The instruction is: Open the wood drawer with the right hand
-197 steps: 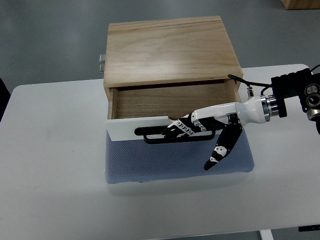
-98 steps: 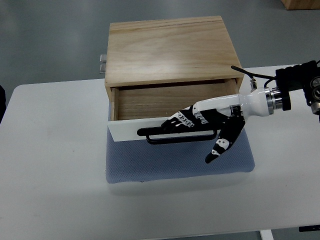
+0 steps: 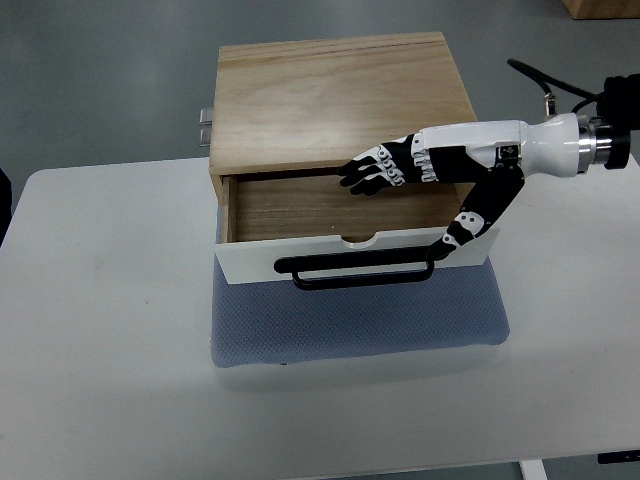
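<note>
A: The white-and-black right hand is lifting off the black bar handle it gripped a second ago, fingers now loosely extended, holding nothing.

B: And the light wooden drawer is sitting pulled out over the blue-grey mat.

A: Likely retreating; next, clearing the box.

Right robot hand from the right edge; fingers extended leftward, relaxed; thumb angled down
</note>
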Available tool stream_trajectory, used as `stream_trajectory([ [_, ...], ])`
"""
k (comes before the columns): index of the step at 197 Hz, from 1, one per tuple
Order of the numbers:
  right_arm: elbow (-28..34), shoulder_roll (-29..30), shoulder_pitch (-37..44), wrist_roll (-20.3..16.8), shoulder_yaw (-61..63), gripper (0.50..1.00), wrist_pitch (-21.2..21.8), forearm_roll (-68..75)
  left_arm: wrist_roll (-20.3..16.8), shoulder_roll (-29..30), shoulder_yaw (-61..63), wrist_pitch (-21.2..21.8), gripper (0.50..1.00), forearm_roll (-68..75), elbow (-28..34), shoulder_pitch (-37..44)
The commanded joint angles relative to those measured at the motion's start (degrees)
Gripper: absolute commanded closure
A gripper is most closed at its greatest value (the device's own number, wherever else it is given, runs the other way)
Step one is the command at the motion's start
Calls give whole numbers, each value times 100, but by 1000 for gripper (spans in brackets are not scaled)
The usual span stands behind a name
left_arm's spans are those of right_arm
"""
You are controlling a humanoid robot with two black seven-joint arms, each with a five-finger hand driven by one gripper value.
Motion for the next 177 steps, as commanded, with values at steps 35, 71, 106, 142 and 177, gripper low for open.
stream_trajectory([
  [35, -1112, -172, -246, 35, 927, 556, 0, 929, 0, 0, 0, 0, 500, 0, 0, 0],
  [71, -2623, 39, -606, 53, 1094, 556, 0, 2327, 0, 0, 0, 0, 500, 0, 0, 0],
  [106, -3994, 601, -1116, -9, 1111, 556, 0, 3935, 0, 0, 0, 0, 500, 0, 0, 0],
  [142, -5138, 1454, -1723, -185, 1569, 556, -151, 4718, 0, 0, 0, 0, 500, 0, 0, 0],
  [177, -5314, 2016, -2285, -729, 2315, 556, -590, 4850, 0, 0, 0, 0, 500, 0, 0, 0],
])
